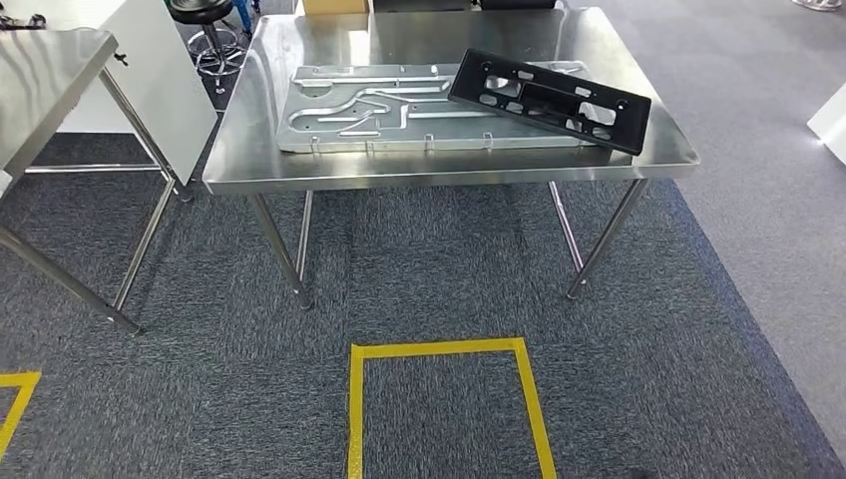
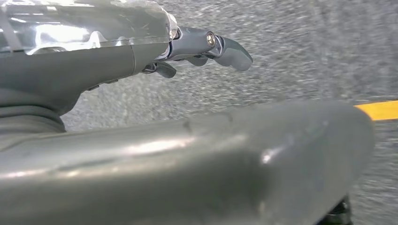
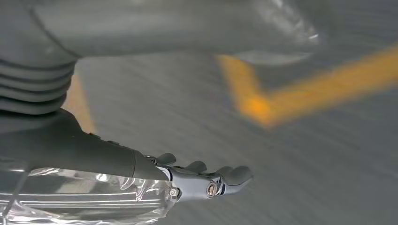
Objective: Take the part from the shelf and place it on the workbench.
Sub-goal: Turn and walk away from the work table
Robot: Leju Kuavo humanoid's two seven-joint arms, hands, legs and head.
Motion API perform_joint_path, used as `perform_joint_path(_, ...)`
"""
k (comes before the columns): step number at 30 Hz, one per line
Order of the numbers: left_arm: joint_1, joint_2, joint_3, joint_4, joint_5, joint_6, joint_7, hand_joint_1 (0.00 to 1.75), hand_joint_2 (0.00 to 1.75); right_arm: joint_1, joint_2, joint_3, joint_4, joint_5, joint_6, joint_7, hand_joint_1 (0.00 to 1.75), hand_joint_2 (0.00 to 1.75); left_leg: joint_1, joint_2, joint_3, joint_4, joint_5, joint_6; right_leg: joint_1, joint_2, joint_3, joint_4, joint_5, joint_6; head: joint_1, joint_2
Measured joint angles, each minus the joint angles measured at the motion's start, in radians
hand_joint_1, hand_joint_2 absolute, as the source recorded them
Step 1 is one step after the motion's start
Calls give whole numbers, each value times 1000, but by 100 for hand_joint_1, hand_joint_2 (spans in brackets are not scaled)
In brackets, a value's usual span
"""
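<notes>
Head view first: a stainless steel table (image 1: 239, 150) stands ahead with a big silver stamped metal panel (image 1: 399, 110) lying flat on it, and the black part (image 1: 549, 100) rests on top, partly over the panel's near right corner and partly over the bare tabletop, sitting a bit skewed. It's a long black plastic frame with cutouts, and I can't make out any brand, label or writing on it or on the panel. A second steel table (image 1: 50, 70) pokes in at the upper left with a white cabinet (image 1: 165, 70) behind it, and a black stool (image 1: 205, 25) stands further back. The floor is grey carpet (image 1: 419, 269) with yellow tape (image 1: 449, 349) marking out a box, plus another bit of tape at the lower left. Left wrist view: the left robot hand (image 2: 202, 49) hangs over the carpet, holding nothing, its fingers stretched out fairly straight and loose, with a clear plastic wrap over the wrist part behind it. A strip of yellow tape shows past the fingertips, off to one side. Right wrist view: much the same, the right robot hand (image 3: 206, 180) is empty with fingers extended and apart, over the carpet, and a corner of yellow tape lies on the floor out beyond it. That picture is pretty blurry. The part is nowhere close to either robot hand, it's up on the table.
</notes>
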Motion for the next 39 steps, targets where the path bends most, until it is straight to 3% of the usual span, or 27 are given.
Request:
perform_joint_path(1,-1,0,0,0,-2,0,3,0,0,1,24,-4,24,2,11,59,0,131,1,0,21,4,28,-2,0,0,-22,7,11,1,0,0)
perform_joint_path(2,-1,1,0,0,-2,1,5,0,0,1,48,-10,44,-3,23,102,0,175,2,0,60,-26,59,-2,-1,1,-45,16,21,4,0,0)
perform_joint_path(3,-2,1,0,0,-2,1,6,0,0,-1,69,-20,61,-12,35,130,0,175,2,-1,113,-86,73,-1,-1,2,-64,26,31,8,0,0)
perform_joint_path(5,-5,1,0,0,-2,3,5,0,0,-4,97,-38,84,-29,61,147,0,175,0,-5,219,-236,47,8,0,4,-88,41,48,18,0,0)
perform_joint_path(6,-5,1,0,0,-2,4,5,0,0,-6,106,-45,93,-32,72,149,0,175,-2,-6,246,-283,28,15,1,4,-93,44,57,23,0,0)
perform_joint_path(7,-4,1,0,0,-2,4,5,0,0,-7,111,-50,100,-33,79,152,0,175,-5,-7,255,-306,23,24,2,4,-95,43,68,29,0,0)
perform_joint_path(9,-1,1,-1,0,-2,5,8,0,0,-6,117,-58,112,-34,84,164,0,87,-6,-2,237,-306,41,42,-2,5,-101,44,71,40,0,0)
perform_joint_path(10,0,1,-1,0,-2,6,10,0,0,-6,118,-62,117,-35,82,172,0,44,-5,0,225,-306,54,51,-4,7,-108,59,44,45,0,0)
perform_joint_path(11,0,1,-1,0,-2,6,12,0,0,-5,120,-66,120,-37,74,180,0,44,-4,2,209,-307,68,57,-6,8,-118,94,-4,49,0,0)
perform_joint_path(13,1,2,-1,0,-2,7,15,0,0,-5,124,-75,125,-42,49,189,0,131,-6,3,174,-305,95,64,-7,10,-141,213,-118,55,0,0)
perform_joint_path(14,1,2,-1,0,-3,7,16,0,0,-6,125,-79,126,-42,36,190,0,175,-8,3,155,-303,109,65,-7,10,-147,275,-148,57,0,0)
perform_joint_path(15,1,2,-1,0,-4,6,16,0,0,-6,126,-83,127,-42,28,188,0,131,-10,3,136,-301,121,65,-7,10,-144,315,-150,56,0,0)
perform_joint_path(17,1,3,-1,0,-12,6,19,0,0,-7,127,-85,129,-36,28,171,0,44,-15,4,99,-297,143,63,-5,10,-93,307,-92,48,0,0)
perform_joint_path(18,1,3,-2,0,-18,5,21,0,44,-8,127,-85,129,-31,35,155,0,0,-17,4,85,-295,154,62,-1,10,-42,255,-68,38,0,0)
perform_joint_path(19,0,2,-2,0,-22,4,24,0,87,-9,125,-85,129,-26,44,137,0,0,-19,4,74,-293,164,61,6,9,23,178,-64,26,0,0)
perform_joint_path(21,0,1,-2,0,-25,-2,28,0,175,-14,123,-85,128,-11,58,101,0,87,-23,5,63,-291,182,54,16,5,133,25,-103,7,0,0)
perform_joint_path(22,0,1,-2,0,-28,-5,30,0,175,-17,121,-83,128,-2,61,87,0,131,-23,7,61,-291,190,49,19,4,159,-20,-120,2,0,0)
perform_joint_path(23,-1,2,-2,0,-31,-8,31,0,175,-19,122,-80,129,11,61,77,0,175,-23,9,58,-292,199,44,18,3,163,-42,-122,0,0,0)
perform_joint_path(25,-1,4,-2,0,-39,-13,35,0,175,-20,123,-68,131,39,50,69,0,175,-21,6,47,-276,185,32,14,2,154,-50,-104,-5,0,0)
perform_joint_path(27,-1,6,-3,0,-49,-18,42,0,175,-20,123,-55,132,65,37,74,0,175,-14,0,18,-194,110,18,9,1,139,-53,-84,-9,0,0)
perform_joint_path(29,-2,8,-3,0,-68,-24,54,0,175,-20,123,-40,135,95,31,79,0,175,-6,-1,-18,-63,34,6,8,0,118,-46,-71,-9,0,0)
perform_joint_path(30,-2,9,-3,0,-78,-28,60,0,175,-21,124,-28,136,113,32,82,0,175,-2,-1,-25,-22,23,0,7,0,106,-40,-67,-8,0,0)
perform_joint_path(31,-3,10,-3,0,-88,-31,64,0,175,-22,125,-15,137,134,36,84,0,175,2,-1,-13,-15,30,-5,5,0,95,-32,-64,-6,0,0)
perform_joint_path(33,-3,12,3,0,-113,-39,71,0,175,-25,127,17,137,168,52,82,0,175,9,-1,63,-118,75,-11,0,1,77,-13,-65,1,0,0)
perform_joint_path(35,1,15,27,0,-147,-48,76,0,175,-28,128,53,134,179,69,75,0,175,10,-3,138,-236,95,-8,-1,2,61,6,-69,11,0,0)
perform_joint_path(36,6,15,45,0,-166,-54,78,0,175,-30,128,72,131,176,75,72,0,175,9,-4,154,-265,92,-1,0,3,56,14,-70,18,0,0)
perform_joint_path(39,23,17,106,0,-227,-73,84,0,175,-29,125,122,122,146,83,70,0,175,8,-6,150,-275,89,23,0,4,50,24,-72,35,0,0)
